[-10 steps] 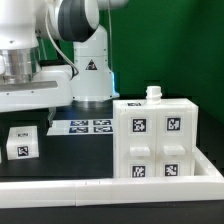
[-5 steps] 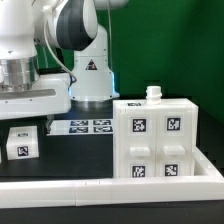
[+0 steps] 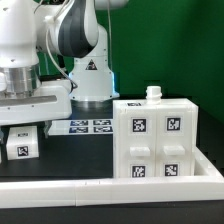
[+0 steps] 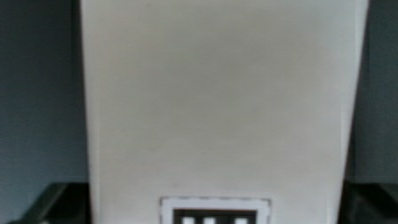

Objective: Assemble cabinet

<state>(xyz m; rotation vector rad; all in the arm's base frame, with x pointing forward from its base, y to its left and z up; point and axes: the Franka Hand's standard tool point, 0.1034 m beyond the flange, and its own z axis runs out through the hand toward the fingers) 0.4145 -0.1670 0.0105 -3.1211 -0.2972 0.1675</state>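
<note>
The cabinet body (image 3: 155,140), a white box with several square tags on its front and a small white knob (image 3: 153,93) on top, stands at the exterior view's right. A small loose white cabinet piece (image 3: 22,145) with two tags lies at the exterior view's left. My gripper (image 3: 25,127) hangs directly over it, low and close. In the wrist view the white piece (image 4: 214,100) fills most of the picture, one tag (image 4: 217,212) at the edge. Dark finger shapes show at either side of it, spread wide, so the gripper is open.
The marker board (image 3: 85,126) lies flat behind the two pieces, in front of the white robot base (image 3: 88,75). A white rail (image 3: 110,185) runs along the table's front edge. A green wall is behind.
The arm has come down toward the small white piece at the exterior view's left. The cabinet body and the piece have not moved.
</note>
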